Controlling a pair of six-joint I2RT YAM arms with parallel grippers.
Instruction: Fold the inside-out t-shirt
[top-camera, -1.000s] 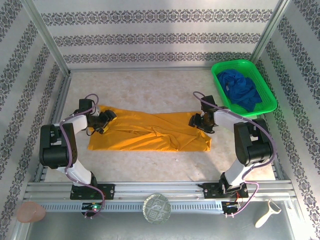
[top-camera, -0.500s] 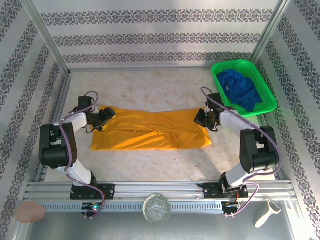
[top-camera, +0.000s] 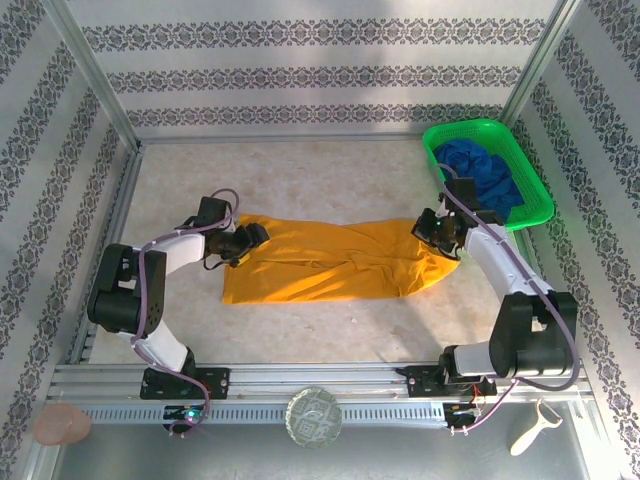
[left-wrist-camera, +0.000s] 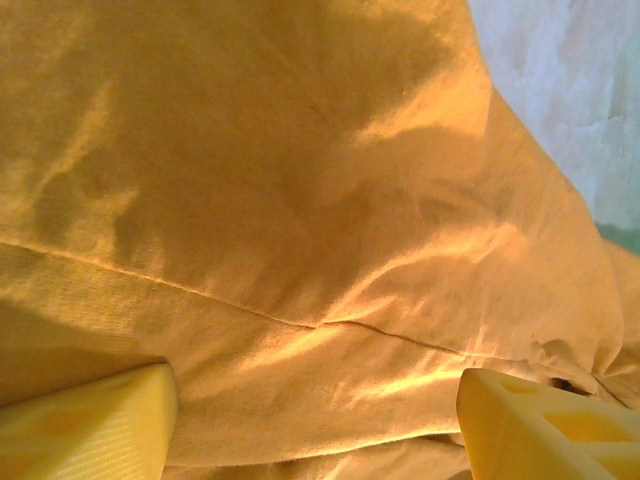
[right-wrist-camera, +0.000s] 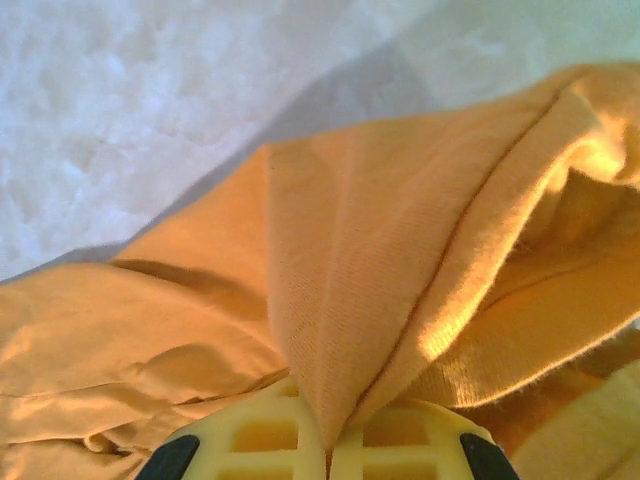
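The inside-out t-shirt (top-camera: 340, 262) is mustard orange-yellow and lies as a long, wrinkled band across the middle of the table. My right gripper (top-camera: 434, 232) is at its right end, shut on a pinched fold of the cloth. In the right wrist view that fold of the t-shirt (right-wrist-camera: 380, 260) rises out of the closed gripper (right-wrist-camera: 328, 448). My left gripper (top-camera: 254, 238) rests on the shirt's upper left corner. In the left wrist view its gripper (left-wrist-camera: 315, 425) stands open, the fingers (left-wrist-camera: 90, 420) wide apart with the t-shirt (left-wrist-camera: 300, 200) spread flat between them.
A green basket (top-camera: 432, 140) holding a dark blue garment (top-camera: 482, 178) stands at the back right, close behind my right gripper. Patterned walls and metal posts ring the table. On the front rail lie a peeler (top-camera: 530, 428), a round glass dish (top-camera: 314, 417) and a pink lump (top-camera: 62, 424).
The right gripper closed on the shirt's right end. Both arms shifted to the right, and the whole shirt slid rightward with them, towards the basket.
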